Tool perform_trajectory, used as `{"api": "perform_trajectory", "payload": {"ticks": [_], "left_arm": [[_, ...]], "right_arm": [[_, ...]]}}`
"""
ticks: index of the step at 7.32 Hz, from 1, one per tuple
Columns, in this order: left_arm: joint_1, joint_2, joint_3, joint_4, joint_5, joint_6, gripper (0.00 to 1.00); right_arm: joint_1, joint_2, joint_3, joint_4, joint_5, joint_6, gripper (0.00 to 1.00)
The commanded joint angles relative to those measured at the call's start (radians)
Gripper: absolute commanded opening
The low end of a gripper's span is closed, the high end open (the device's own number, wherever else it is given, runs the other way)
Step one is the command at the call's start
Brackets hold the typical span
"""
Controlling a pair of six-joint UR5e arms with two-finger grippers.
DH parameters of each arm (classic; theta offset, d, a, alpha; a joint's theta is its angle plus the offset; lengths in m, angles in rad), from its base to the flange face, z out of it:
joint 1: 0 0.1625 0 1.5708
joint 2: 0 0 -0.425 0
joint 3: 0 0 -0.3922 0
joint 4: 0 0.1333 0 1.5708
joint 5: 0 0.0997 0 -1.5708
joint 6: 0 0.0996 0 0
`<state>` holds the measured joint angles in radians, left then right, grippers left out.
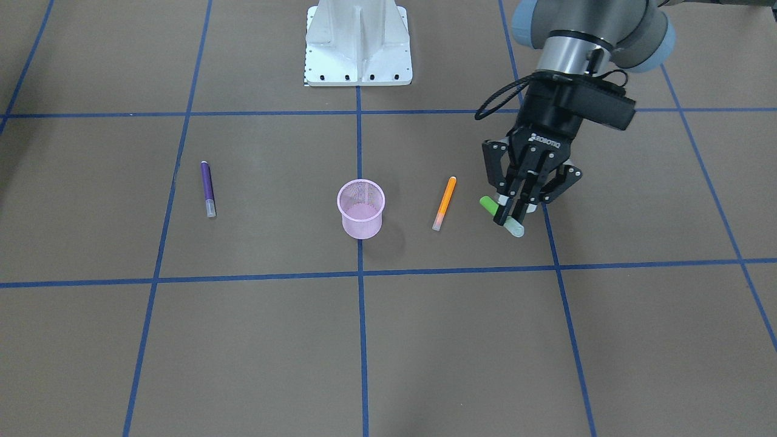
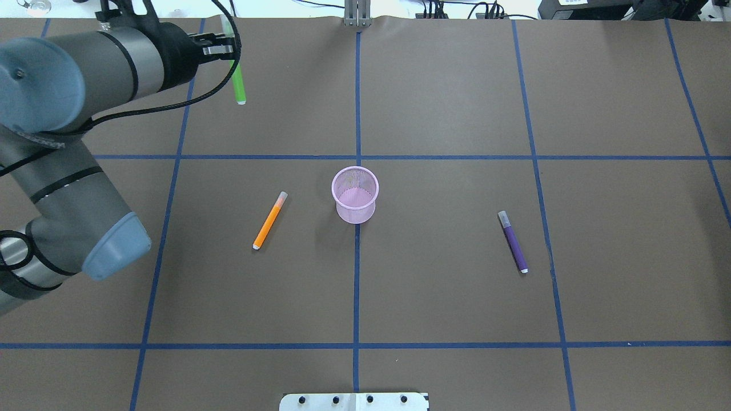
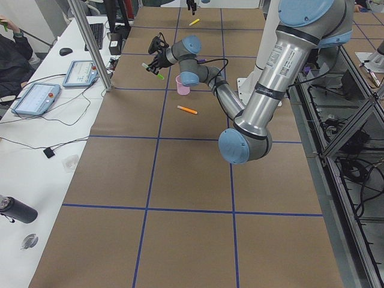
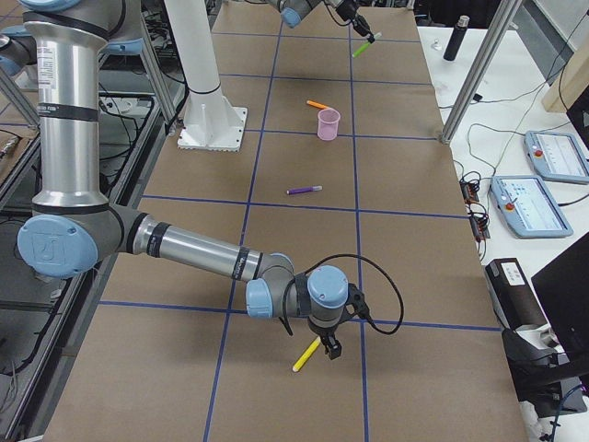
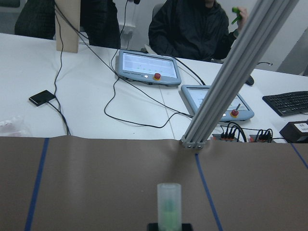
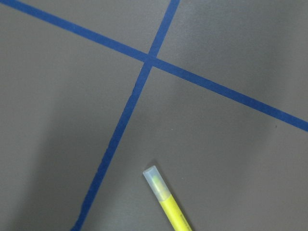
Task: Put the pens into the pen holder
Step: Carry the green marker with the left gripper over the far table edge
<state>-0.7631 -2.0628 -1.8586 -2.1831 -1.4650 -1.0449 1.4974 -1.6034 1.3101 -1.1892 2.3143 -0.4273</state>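
Left tool [image 1: 512,209] is clamped on the green pen [image 1: 487,204] just below its cap. The barrel looks light, stiff and slick. In the front view the cup [image 1: 360,226] sits at its nine o'clock. The right tool is open.

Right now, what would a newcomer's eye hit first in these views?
The left gripper, jaws shut on a green pen, up off the table. At the table's centre stands the empty pink pen holder, an orange pen lying on its left-arm side and a purple pen on the other. A yellow pen is at the right gripper, far from the holder.
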Motion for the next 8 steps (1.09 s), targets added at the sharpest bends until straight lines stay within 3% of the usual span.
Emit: {"api": "perform_trajectory", "payload": {"ticks": [1,5,8], "left_arm": [[0.022,-0.042,0.021,-0.006,0.029,0.003,0.0],[0.068,-0.111,0.09,-0.007,0.035,0.002,0.0],[0.07,-0.111,0.095,-0.007,0.035,0.002,0.0]], "right_arm": [[-0.031,0.057,-0.077,0.002,0.005,-0.133,0.99],[-0.118,0.066,-0.095,0.003,-0.003,-0.14,0.96],[-0.123,0.088,-0.15,0.003,-0.004,-0.195,0.77]]}}
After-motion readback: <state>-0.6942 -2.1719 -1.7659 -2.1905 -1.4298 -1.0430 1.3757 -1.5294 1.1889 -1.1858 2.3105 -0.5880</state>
